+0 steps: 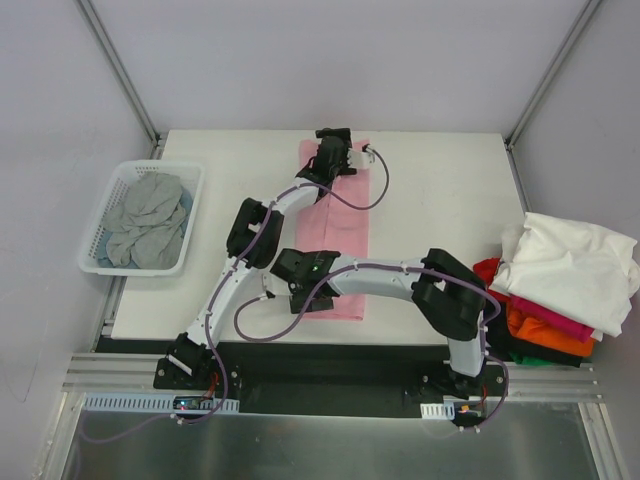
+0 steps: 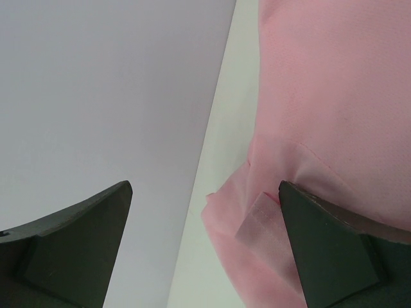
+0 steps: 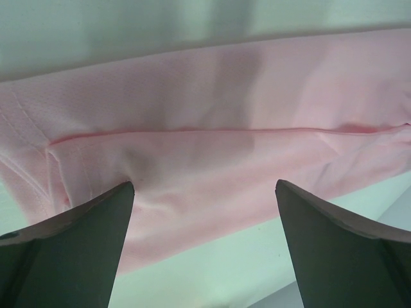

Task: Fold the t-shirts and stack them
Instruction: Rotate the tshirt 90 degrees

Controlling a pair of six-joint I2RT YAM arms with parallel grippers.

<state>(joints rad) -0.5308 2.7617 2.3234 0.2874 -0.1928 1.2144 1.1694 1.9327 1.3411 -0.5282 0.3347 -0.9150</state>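
Observation:
A light pink t-shirt (image 1: 348, 215) lies folded into a long narrow strip down the middle of the table. My left gripper (image 1: 333, 140) is open at the strip's far end. In the left wrist view (image 2: 205, 186) the pink cloth (image 2: 334, 96) lies bunched under its right finger (image 2: 327, 250). My right gripper (image 1: 297, 290) is open at the strip's near end. In the right wrist view (image 3: 205, 186) the pink cloth (image 3: 218, 115) with a seam spans between and beyond the fingers. Neither gripper holds the cloth.
A white lattice basket (image 1: 95, 255) holding grey shirts (image 1: 148, 220) stands at the table's left edge. A loose pile with a white shirt (image 1: 570, 265) over red, magenta, orange (image 1: 545, 335) and black ones sits at the right edge. The back wall (image 2: 96, 83) is close behind the left gripper.

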